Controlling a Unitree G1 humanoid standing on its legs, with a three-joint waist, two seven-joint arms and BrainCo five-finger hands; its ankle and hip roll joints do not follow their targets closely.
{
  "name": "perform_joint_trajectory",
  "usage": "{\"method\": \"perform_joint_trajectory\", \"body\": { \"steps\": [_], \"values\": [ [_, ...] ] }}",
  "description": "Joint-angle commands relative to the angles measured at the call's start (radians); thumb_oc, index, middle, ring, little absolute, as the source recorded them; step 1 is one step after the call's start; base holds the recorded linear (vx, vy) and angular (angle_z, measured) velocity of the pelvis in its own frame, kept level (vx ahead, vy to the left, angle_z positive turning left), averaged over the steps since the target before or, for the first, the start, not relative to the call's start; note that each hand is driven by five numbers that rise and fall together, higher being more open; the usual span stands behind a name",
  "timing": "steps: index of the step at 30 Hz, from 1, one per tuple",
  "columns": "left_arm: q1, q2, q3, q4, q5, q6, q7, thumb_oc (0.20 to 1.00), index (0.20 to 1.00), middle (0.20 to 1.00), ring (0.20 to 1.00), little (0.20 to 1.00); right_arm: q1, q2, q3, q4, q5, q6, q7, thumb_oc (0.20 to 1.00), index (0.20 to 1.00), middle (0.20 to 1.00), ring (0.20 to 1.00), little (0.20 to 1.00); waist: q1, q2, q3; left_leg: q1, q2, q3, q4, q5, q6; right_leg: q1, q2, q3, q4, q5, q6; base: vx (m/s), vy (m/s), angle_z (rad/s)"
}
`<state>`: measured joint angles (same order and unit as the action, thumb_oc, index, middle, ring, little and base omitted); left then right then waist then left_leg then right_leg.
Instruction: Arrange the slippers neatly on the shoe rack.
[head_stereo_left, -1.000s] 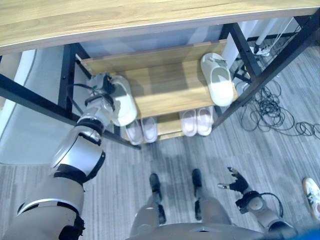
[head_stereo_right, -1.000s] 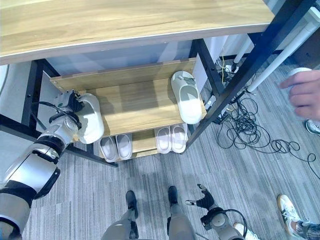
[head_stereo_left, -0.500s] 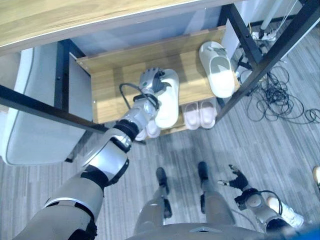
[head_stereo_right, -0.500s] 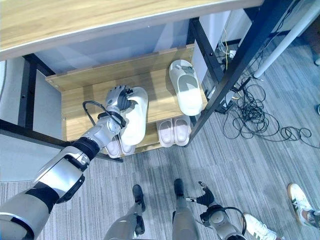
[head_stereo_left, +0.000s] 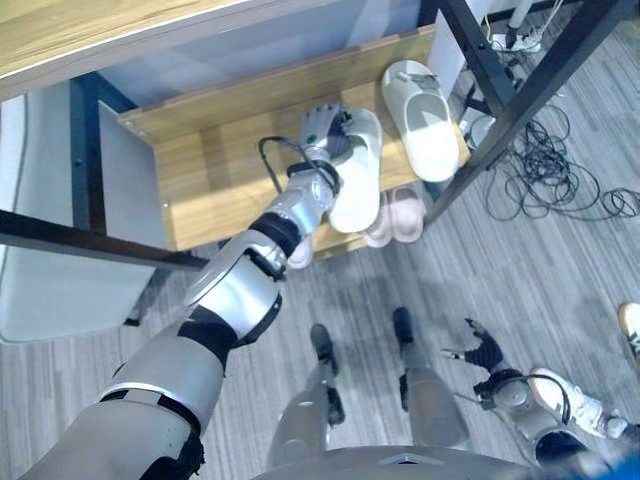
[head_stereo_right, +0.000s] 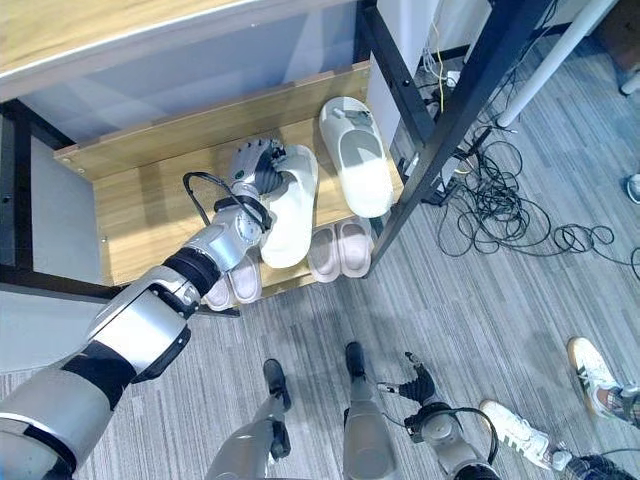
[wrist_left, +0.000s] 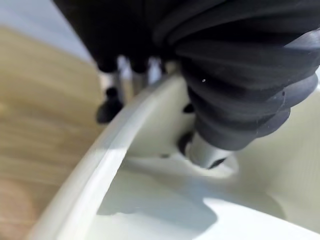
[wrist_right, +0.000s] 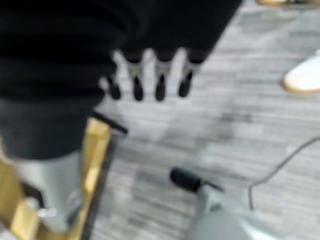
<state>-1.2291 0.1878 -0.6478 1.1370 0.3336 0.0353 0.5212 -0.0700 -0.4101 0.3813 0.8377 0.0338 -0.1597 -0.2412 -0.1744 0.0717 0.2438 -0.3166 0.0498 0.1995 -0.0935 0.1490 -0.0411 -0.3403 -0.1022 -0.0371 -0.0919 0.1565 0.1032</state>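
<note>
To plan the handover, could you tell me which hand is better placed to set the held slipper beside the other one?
The left hand: it grips the slipper over the shelf. The right hand hangs open near the floor.

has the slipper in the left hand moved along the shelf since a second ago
Yes. The left hand has carried its slipper from the shelf's left end toward the robot's right, so it now lies close beside the other slipper at the right end.

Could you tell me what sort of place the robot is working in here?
Probably an office or lab set up for testing: a wooden shoe rack with white slippers sits under a table, on grey carpet, beside loose cables.
</note>
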Motion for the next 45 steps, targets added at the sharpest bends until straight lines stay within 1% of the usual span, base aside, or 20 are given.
{"method": "perform_joint_trajectory", "body": {
  "steps": [1, 6, 8, 10, 14, 19, 23, 24, 26, 27, 30, 31, 32, 33, 40, 41, 45],
  "values": [
    [-0.117, -0.007, 0.042, 0.104, -0.035, -0.011, -0.004, 0.2, 0.2, 0.2, 0.2, 0.2, -0.029, -0.045, 0.016, -0.033, -0.006, -0.029, -0.015, 1.0, 1.0, 1.0, 1.0, 1.0, -0.006, -0.012, 0.02, 0.004, 0.01, -0.109, 0.006, -0.065, -0.032, -0.052, -0.047, -0.032, 0.07, -0.049, 0.052, 0.02, -0.028, -0.11],
    [-0.173, 0.034, 0.026, 0.144, -0.043, -0.005, -0.008, 0.2, 0.2, 0.2, 0.2, 0.2, -0.046, -0.048, 0.023, -0.023, -0.003, -0.028, -0.018, 1.0, 1.0, 1.0, 1.0, 1.0, -0.014, -0.014, 0.02, -0.008, 0.018, -0.099, 0.006, -0.063, -0.036, -0.071, -0.041, -0.024, 0.068, -0.043, 0.053, 0.02, -0.01, -0.05],
    [-0.174, 0.034, 0.026, 0.145, -0.043, -0.005, -0.008, 0.2, 0.2, 0.2, 0.2, 0.2, -0.046, -0.048, 0.023, -0.023, -0.003, -0.028, -0.018, 1.0, 1.0, 1.0, 1.0, 1.0, -0.014, -0.015, 0.02, -0.009, 0.018, -0.098, 0.006, -0.063, -0.036, -0.072, -0.041, -0.023, 0.068, -0.042, 0.053, 0.02, -0.012, -0.04],
    [-0.222, 0.081, -0.015, 0.176, 0.004, 0.017, -0.012, 0.2, 0.2, 0.2, 0.2, 0.2, -0.043, -0.053, 0.022, -0.018, -0.003, -0.036, -0.02, 1.0, 1.0, 1.0, 1.0, 1.0, -0.019, -0.021, 0.018, -0.017, 0.026, -0.095, 0.006, -0.063, -0.038, -0.085, -0.036, -0.024, 0.067, -0.038, 0.055, 0.04, -0.02, -0.1],
    [-0.253, 0.122, -0.039, 0.19, 0.032, 0.029, -0.019, 0.2, 0.2, 0.2, 0.2, 0.2, -0.042, -0.06, 0.022, -0.025, -0.007, -0.041, -0.019, 1.0, 1.0, 1.0, 1.0, 1.0, -0.021, -0.025, 0.014, -0.023, 0.03, -0.096, 0.006, -0.063, -0.038, -0.091, -0.032, -0.028, 0.067, -0.039, 0.055, 0.02, -0.011, -0.09],
    [-0.253, 0.128, -0.038, 0.194, 0.045, 0.033, -0.017, 0.2, 0.2, 0.2, 0.2, 0.2, -0.044, -0.061, 0.025, -0.028, -0.012, -0.044, -0.02, 1.0, 1.0, 1.0, 1.0, 1.0, -0.019, -0.027, 0.014, -0.028, 0.031, -0.099, 0.006, -0.063, -0.039, -0.094, -0.03, -0.032, 0.067, -0.041, 0.053, 0.0, -0.001, -0.01],
    [-0.246, 0.109, -0.026, 0.197, 0.034, 0.033, -0.011, 0.2, 0.2, 0.2, 0.2, 0.2, -0.046, -0.06, 0.031, -0.034, -0.009, -0.047, -0.018, 1.0, 1.0, 1.0, 1.0, 1.0, -0.02, -0.031, 0.013, -0.032, 0.032, -0.103, 0.006, -0.063, -0.04, -0.096, -0.029, -0.036, 0.066, -0.042, 0.051, 0.0, 0.0, 0.0],
    [-0.246, 0.098, -0.018, 0.197, 0.032, 0.036, -0.002, 1.0, 1.0, 1.0, 1.0, 1.0, -0.046, -0.059, 0.036, -0.037, -0.011, -0.049, -0.016, 1.0, 1.0, 1.0, 1.0, 1.0, -0.021, -0.034, 0.011, -0.033, 0.033, -0.103, 0.006, -0.065, -0.039, -0.099, -0.027, -0.035, 0.067, -0.042, 0.05, 0.0, 0.0, 0.0],
    [-0.246, 0.095, -0.016, 0.198, 0.034, 0.038, 0.001, 1.0, 1.0, 1.0, 1.0, 1.0, -0.046, -0.061, 0.039, -0.04, -0.013, -0.05, -0.015, 1.0, 1.0, 1.0, 1.0, 1.0, -0.021, -0.036, 0.011, -0.032, 0.033, -0.102, 0.006, -0.065, -0.039, -0.099, -0.027, -0.034, 0.068, -0.042, 0.05, 0.0, 0.0, 0.0],
    [-0.262, 0.09, -0.017, 0.207, 0.04, 0.049, 0.007, 1.0, 1.0, 1.0, 1.0, 1.0, -0.048, -0.066, 0.04, -0.045, -0.012, -0.05, -0.01, 1.0, 1.0, 1.0, 1.0, 1.0, -0.023, -0.037, 0.011, -0.031, 0.034, -0.099, 0.006, -0.066, -0.039, -0.101, -0.026, -0.032, 0.068, -0.043, 0.049, 0.0, 0.0, 0.0],
    [-0.263, 0.081, 0.0, 0.216, 0.024, 0.048, 0.005, 1.0, 1.0, 1.0, 1.0, 1.0, -0.044, -0.065, 0.042, -0.051, -0.016, -0.051, -0.01, 1.0, 1.0, 1.0, 1.0, 1.0, -0.025, -0.037, 0.012, -0.029, 0.034, -0.095, 0.006, -0.068, -0.039, -0.1, -0.027, -0.029, 0.067, -0.043, 0.049, 0.0, 0.001, -0.02],
    [-0.256, 0.073, 0.024, 0.214, -0.009, 0.04, 0.005, 1.0, 1.0, 1.0, 1.0, 1.0, -0.039, -0.064, 0.044, -0.054, -0.017, -0.05, -0.007, 1.0, 1.0, 1.0, 1.0, 1.0, -0.026, -0.037, 0.012, -0.026, 0.034, -0.095, 0.006, -0.069, -0.038, -0.097, -0.027, -0.028, 0.067, -0.045, 0.049, 0.0, 0.0, 0.0],
    [-0.245, 0.049, 0.06, 0.21, -0.073, 0.025, 0.002, 1.0, 1.0, 1.0, 1.0, 1.0, -0.036, -0.061, 0.043, -0.052, -0.018, -0.045, -0.004, 1.0, 1.0, 1.0, 1.0, 1.0, -0.026, -0.034, 0.011, -0.018, 0.033, -0.094, 0.006, -0.073, -0.038, -0.089, -0.027, -0.028, 0.068, -0.05, 0.048, 0.0, 0.0, 0.0],
    [-0.244, 0.042, 0.07, 0.206, -0.096, 0.019, 0.001, 1.0, 1.0, 1.0, 1.0, 1.0, -0.038, -0.058, 0.043, -0.047, -0.018, -0.041, -0.003, 1.0, 1.0, 1.0, 1.0, 1.0, -0.025, -0.032, 0.006, -0.019, 0.032, -0.093, 0.006, -0.07, -0.037, -0.09, -0.028, -0.028, 0.069, -0.048, 0.047, 0.0, 0.0, 0.0],
    [-0.247, 0.034, 0.075, 0.194, -0.156, -0.002, -0.01, 1.0, 1.0, 1.0, 1.0, 1.0, -0.053, -0.049, 0.041, -0.012, -0.01, -0.029, 0.003, 1.0, 1.0, 1.0, 1.0, 1.0, -0.02, -0.017, -0.002, -0.004, 0.027, -0.09, 0.006, -0.074, -0.036, -0.075, -0.031, -0.031, 0.068, -0.052, 0.047, 0.0, 0.0, 0.0],
    [-0.254, 0.034, 0.073, 0.183, -0.181, -0.01, -0.019, 1.0, 1.0, 1.0, 1.0, 1.0, -0.057, -0.044, 0.042, 0.0, -0.005, -0.024, 0.008, 1.0, 1.0, 1.0, 1.0, 1.0, -0.016, -0.011, -0.006, 0.003, 0.026, -0.09, 0.006, -0.075, -0.035, -0.068, -0.032, -0.034, 0.069, -0.054, 0.047, 0.0, 0.0, 0.0],
    [-0.247, 0.029, 0.069, 0.166, -0.195, -0.023, -0.033, 1.0, 1.0, 1.0, 1.0, 1.0, -0.056, -0.037, 0.036, 0.012, 0.002, -0.019, 0.009, 1.0, 1.0, 1.0, 1.0, 1.0, -0.009, -0.004, -0.009, 0.011, 0.023, -0.091, 0.006, -0.076, -0.033, -0.055, -0.034, -0.039, 0.07, -0.058, 0.048, 0.0, 0.0, 0.0]
  ]
}}
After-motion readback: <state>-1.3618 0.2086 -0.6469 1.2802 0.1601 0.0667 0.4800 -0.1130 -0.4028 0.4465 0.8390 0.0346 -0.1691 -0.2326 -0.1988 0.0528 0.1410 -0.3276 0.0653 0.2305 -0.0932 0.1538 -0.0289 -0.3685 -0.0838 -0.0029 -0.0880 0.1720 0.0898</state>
